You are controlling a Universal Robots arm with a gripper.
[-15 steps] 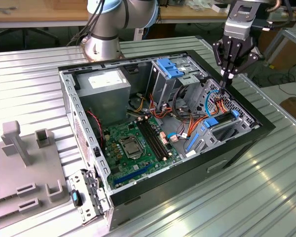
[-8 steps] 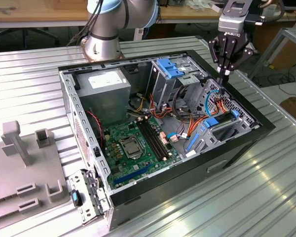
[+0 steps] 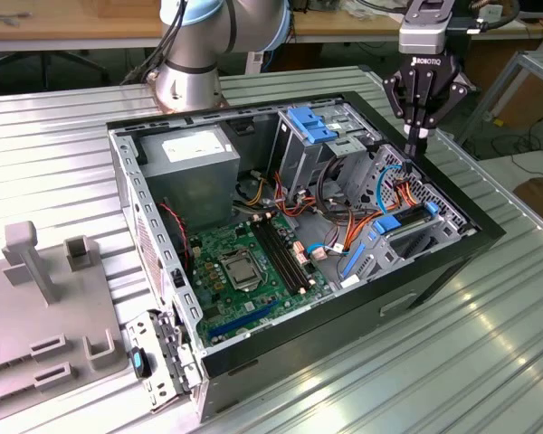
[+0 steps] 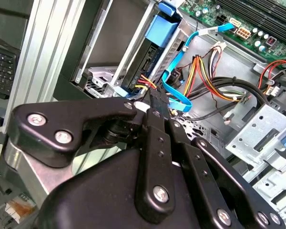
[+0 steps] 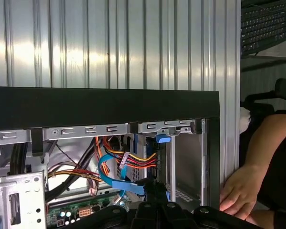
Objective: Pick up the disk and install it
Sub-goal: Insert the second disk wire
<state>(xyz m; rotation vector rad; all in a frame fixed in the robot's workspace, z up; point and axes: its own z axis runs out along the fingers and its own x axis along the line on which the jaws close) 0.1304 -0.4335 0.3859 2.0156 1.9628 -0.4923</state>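
Nearest in the exterior view, one grey fixture plate (image 3: 36, 316) on the ribbed metal table (image 3: 452, 362). Beside it, one open computer case (image 3: 434, 271) lying on its side, with one motherboard (image 3: 253, 262), one grey power supply (image 3: 195, 158) and one metal drive cage (image 3: 321, 136) inside. Further back, one gripper (image 3: 417, 145), fingers pressed together with nothing seen between them, hanging over the case's far corner. In the second wrist view, gripper (image 4: 152, 101) tips just beside the cable plugs at one disk (image 4: 142, 64), seated on edge in its bay under a blue rail. One person's hand (image 5: 238, 191) resting outside the case wall.
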